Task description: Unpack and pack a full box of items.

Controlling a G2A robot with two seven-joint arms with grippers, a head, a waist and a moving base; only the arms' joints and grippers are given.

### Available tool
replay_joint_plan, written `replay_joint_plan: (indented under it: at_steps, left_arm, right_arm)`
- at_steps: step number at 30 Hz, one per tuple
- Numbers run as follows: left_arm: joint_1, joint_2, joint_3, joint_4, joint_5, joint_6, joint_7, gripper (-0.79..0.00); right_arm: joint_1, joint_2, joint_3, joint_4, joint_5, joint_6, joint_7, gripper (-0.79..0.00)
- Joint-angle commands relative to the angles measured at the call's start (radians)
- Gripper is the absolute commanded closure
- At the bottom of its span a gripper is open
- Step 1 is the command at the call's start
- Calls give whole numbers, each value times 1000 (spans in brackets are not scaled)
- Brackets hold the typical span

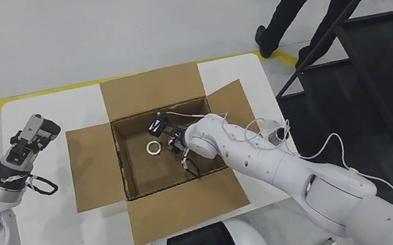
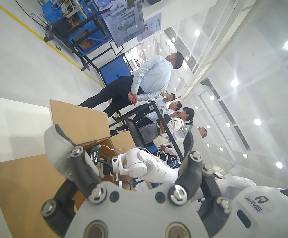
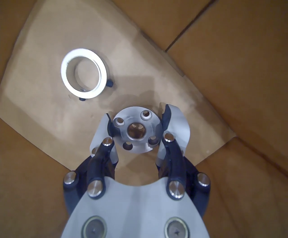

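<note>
White table (image 1: 53, 227) carries an open cardboard box (image 1: 151, 91) at its middle. Over the table's left edge, the left gripper (image 1: 45, 127) hangs spread wide. Inside the box, the right gripper (image 3: 138, 118) clamps a metal flange (image 3: 137, 130); a metal ring (image 3: 67, 72) lies near it on the box floor.

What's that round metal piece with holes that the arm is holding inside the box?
The metal disc is a round flange of dull grey metal, face up, with a brassy-looking centre bore and four holes around it. The right gripper's fingers press its rim from two sides. It is inside the cardboard box, over brown paper; whether resting or lifted is unclear.
</note>
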Motion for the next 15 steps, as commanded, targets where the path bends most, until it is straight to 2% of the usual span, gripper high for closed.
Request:
replay_joint_plan:
  at_steps: [1, 8, 15]
  left_arm:
    - [0, 0, 0, 0, 0, 0, 0, -785]
    - [0, 0, 0, 0, 0, 0, 0, -785]
    - [0, 0, 0, 0, 0, 0, 0, -785]
  right_arm:
    - [-5, 6, 6, -38, -27, -3, 24, 0]
    - [-55, 43, 71, -228, -56, -58, 135, 0]
    - [-166, 116, 256, -551, -49, -137, 293, 0]
